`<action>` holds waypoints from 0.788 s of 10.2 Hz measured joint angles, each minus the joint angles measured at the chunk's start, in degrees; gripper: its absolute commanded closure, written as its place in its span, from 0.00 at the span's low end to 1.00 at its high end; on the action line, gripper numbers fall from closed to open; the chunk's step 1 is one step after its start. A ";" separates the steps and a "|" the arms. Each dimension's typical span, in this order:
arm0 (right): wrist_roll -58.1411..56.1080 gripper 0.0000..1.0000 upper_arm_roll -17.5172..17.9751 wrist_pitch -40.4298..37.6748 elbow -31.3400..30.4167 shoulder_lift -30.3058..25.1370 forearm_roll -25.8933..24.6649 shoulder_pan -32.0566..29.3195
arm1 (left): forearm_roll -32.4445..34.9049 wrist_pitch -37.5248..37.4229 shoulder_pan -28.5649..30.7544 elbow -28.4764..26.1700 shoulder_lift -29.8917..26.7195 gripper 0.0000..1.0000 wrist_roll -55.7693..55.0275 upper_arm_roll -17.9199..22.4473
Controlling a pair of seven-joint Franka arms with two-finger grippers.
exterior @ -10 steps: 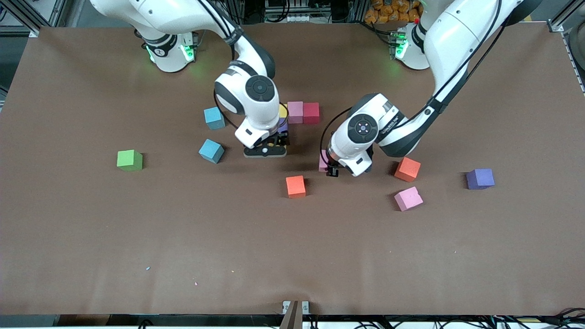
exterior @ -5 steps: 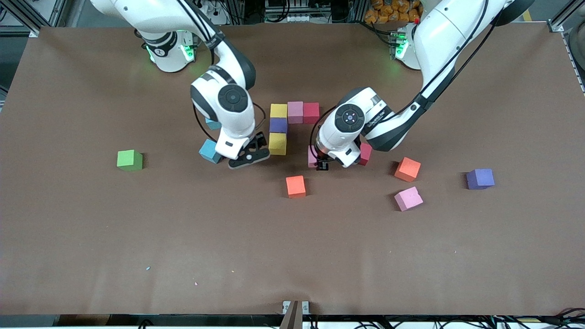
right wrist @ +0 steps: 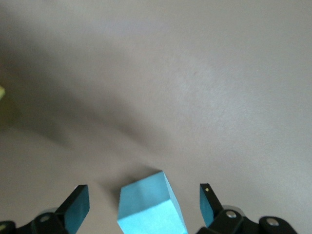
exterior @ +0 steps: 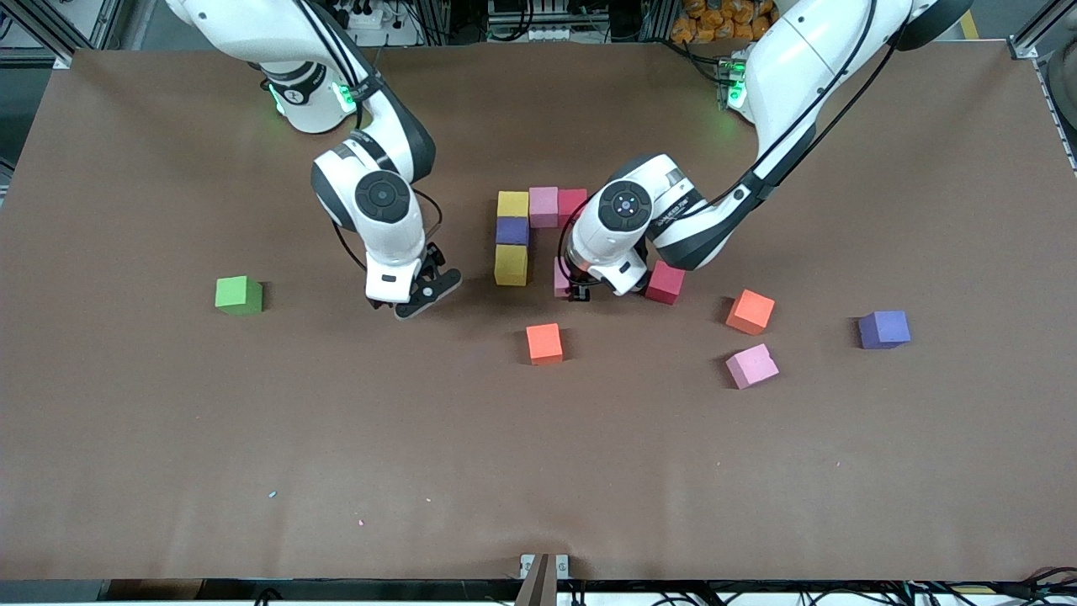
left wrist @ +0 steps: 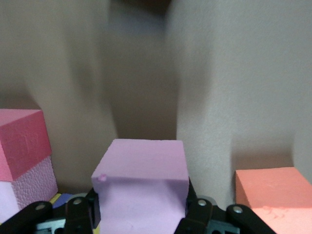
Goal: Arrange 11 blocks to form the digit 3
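Part of the figure lies mid-table: a yellow cube (exterior: 512, 204), a light pink cube (exterior: 543, 206) and a red cube (exterior: 574, 200) in a row, with a purple cube (exterior: 511, 231) and a second yellow cube (exterior: 511, 264) in a column nearer the camera. My left gripper (exterior: 577, 290) is shut on a light pink cube (exterior: 560, 278) beside that second yellow cube; the left wrist view shows the cube (left wrist: 141, 180) between the jaws (left wrist: 141, 214). My right gripper (exterior: 418, 296) is open well above a blue cube (right wrist: 151, 209), which is not yet between its fingers (right wrist: 78, 204). The arm hides that cube in the front view.
Loose on the table are a red cube (exterior: 665, 282), two orange cubes (exterior: 544, 343) (exterior: 750, 311), a light pink cube (exterior: 751, 365) and a purple cube (exterior: 883, 329). A green cube (exterior: 238, 295) lies toward the right arm's end.
My right gripper moved away from the yellow-purple column toward the right arm's end, over the blue cube. My left gripper carried the pink cube toward the column, uncovering the loose red cube.
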 measured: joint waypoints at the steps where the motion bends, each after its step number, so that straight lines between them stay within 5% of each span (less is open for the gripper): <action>1: -4.49 0.00 -0.49 0.12 -1.54 -0.60 1.43 -0.02 | 0.19 0.83 -0.15 -0.71 0.03 1.00 -0.30 0.01; 8: -22.79 0.00 -4.44 0.97 -7.76 -3.16 2.87 -0.20 | 1.91 6.11 -1.62 -3.77 0.38 1.00 -5.02 0.11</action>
